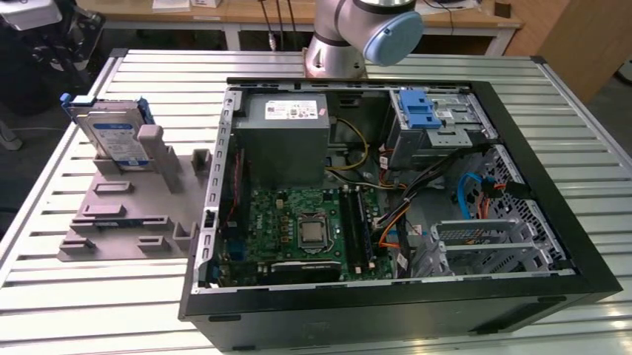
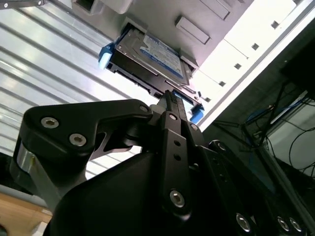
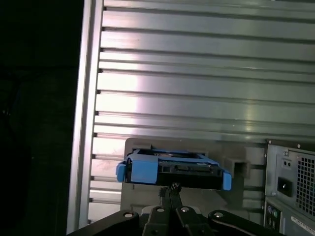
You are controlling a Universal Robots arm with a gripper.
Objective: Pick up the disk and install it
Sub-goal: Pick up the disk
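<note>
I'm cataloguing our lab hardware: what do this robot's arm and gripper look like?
The arm is a silver-grey metal tube with a rounded pale blue joint cap. The gripper is matte black, built of flat angular links with round silver screw heads.

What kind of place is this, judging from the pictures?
Probably a robotics lab or test workshop: an open desktop computer case lies on a slatted metal table, a robot arm stands behind it, and the disk stands in a grey fixture beside the case.
</note>
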